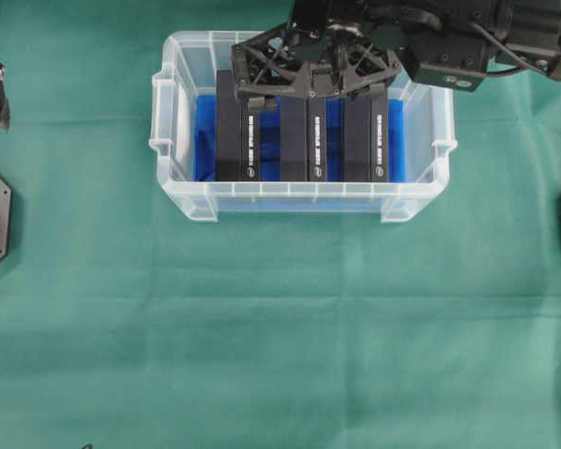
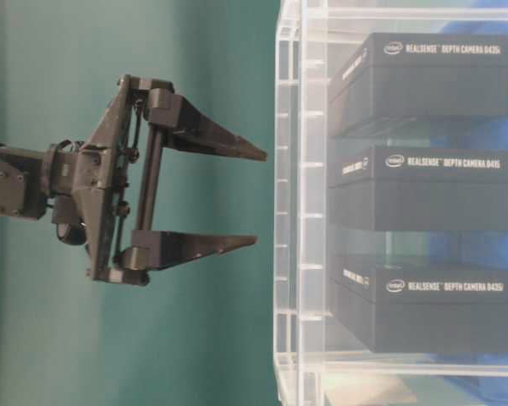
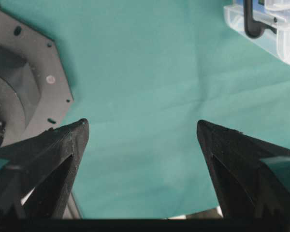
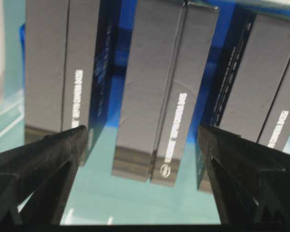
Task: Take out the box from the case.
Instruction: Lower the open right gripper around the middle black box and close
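The right claw (image 1: pixel 315 86) hangs over the far half of the case (image 1: pixel 304 199), pointing down with its fingers spread wide; in the right wrist view its two fingertips (image 4: pixel 79 137) stand either side of the middle box (image 4: pixel 159 96) without touching it. The left claw (image 3: pixel 142 128) sits off at the left, also spread wide and holding nothing, over bare green cloth (image 3: pixel 145 72) beside a black base plate (image 3: pixel 24 82). The clear case rests on the bench, which the green cloth covers, with a blue lining (image 1: pixel 204 140) showing at its bottom. Three dark boxes stand on edge in a row inside it: the left box (image 1: pixel 232 140), the middle one and the right box (image 1: pixel 366 140), apart from one another with blue between them. The right arm hides the far ends of the boxes in the overhead view, and the small white print on their edges is too blurred there to read
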### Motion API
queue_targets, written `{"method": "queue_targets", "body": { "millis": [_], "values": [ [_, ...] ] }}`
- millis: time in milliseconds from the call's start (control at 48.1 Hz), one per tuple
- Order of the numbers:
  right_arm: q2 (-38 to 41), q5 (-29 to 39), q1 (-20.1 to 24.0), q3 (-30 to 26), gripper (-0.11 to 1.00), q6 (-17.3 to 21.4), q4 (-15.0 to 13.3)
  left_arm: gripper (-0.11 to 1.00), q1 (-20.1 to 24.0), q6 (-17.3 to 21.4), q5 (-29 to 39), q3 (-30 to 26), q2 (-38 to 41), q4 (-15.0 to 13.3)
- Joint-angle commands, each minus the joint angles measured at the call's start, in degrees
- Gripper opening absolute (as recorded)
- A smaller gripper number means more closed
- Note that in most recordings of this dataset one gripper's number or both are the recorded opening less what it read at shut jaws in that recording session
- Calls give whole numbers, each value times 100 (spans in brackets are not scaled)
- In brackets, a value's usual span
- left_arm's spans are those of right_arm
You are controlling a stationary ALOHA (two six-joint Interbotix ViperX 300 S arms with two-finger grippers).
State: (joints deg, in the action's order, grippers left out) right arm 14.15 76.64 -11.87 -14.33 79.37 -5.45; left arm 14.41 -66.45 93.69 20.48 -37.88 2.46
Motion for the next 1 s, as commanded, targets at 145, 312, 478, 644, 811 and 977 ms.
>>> {"method": "queue_targets", "body": {
  "millis": [145, 312, 478, 644, 811, 977],
  "values": [
    [-88, -325, -26, 255, 95, 0, -70, 98, 18, -18, -18, -53, 0, 26],
    [-88, -659, -35, 457, 95, 9, -70, 98, 18, -26, -18, -53, 0, 26],
    [-79, -747, -70, 624, 95, 0, -70, 98, 18, -35, -18, -53, 9, 26],
    [-26, -896, -97, 721, 95, -9, -62, 98, 18, -26, -18, -53, 26, 26],
    [70, -932, -132, 791, 95, -26, -53, 98, 9, -35, -18, -53, 35, 26],
    [158, -1020, -176, 853, 95, -62, -18, 98, 18, -35, -18, -53, 35, 26]
  ]
}}
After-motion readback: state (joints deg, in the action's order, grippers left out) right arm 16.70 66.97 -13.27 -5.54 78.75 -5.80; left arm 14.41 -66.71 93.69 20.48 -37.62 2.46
